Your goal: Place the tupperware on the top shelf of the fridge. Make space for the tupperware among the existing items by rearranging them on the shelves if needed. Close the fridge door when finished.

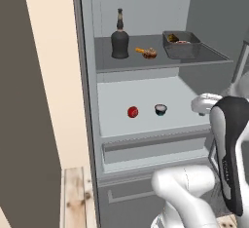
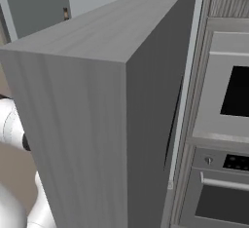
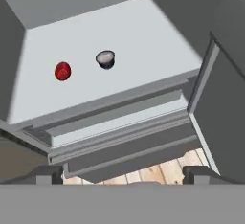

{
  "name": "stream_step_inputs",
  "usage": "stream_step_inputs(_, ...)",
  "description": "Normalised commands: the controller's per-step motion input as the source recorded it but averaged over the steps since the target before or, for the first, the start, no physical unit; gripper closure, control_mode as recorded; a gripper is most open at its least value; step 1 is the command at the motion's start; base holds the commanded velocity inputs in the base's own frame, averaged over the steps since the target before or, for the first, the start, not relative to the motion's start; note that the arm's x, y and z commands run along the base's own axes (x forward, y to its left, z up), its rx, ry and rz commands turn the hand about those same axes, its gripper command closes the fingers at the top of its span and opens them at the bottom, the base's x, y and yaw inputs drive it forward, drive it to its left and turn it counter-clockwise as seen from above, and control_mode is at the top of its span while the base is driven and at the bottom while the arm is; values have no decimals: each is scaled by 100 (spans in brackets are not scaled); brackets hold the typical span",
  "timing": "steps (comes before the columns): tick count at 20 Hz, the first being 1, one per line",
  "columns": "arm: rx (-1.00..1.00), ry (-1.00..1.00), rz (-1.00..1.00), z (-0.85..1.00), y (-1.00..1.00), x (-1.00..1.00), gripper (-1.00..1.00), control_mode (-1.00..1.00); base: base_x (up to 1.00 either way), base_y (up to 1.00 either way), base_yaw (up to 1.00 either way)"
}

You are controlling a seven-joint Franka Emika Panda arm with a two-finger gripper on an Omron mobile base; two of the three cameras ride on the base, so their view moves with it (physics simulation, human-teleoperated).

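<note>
The fridge [image 1: 87, 76] stands open. On the dark top shelf [image 1: 160, 64] sit a dark bottle [image 1: 119, 39], an orange-brown food piece [image 1: 147, 52] and, at the right, the grey tupperware [image 1: 181, 44] with food in it. A red fruit [image 1: 133, 111] [image 3: 62, 71] and a small dark cup [image 1: 160, 109] [image 3: 105, 59] rest on the paler lower shelf [image 1: 146, 95] [image 3: 119, 31]. My gripper [image 3: 123, 174] is open and holds nothing, hanging in front of the lower shelf's front edge and above the drawers. The fridge door [image 2: 97, 124] stands swung open, close on the right.
Drawer fronts [image 3: 119, 132] jut out below the lower shelf. Wall ovens [image 2: 228, 100] stand to the right of the open door. A wooden floor strip [image 1: 75, 198] and a beige wall [image 1: 53, 76] lie left of the fridge.
</note>
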Motion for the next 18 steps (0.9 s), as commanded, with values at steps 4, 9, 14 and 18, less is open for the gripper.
stream_step_inputs(4, -4, 13, 10, -10, 10, -1, -100, -100, 0, 0, 0)
stream_step_inputs(9, -1, 19, 8, -10, 42, -8, -100, -100, 0, 0, 0)
stream_step_inputs(14, 0, 0, 0, 0, 0, 0, -100, 100, -61, 21, 2)
stream_step_inputs(18, 0, 0, 0, 0, 0, 0, -100, 100, -97, 4, 0)
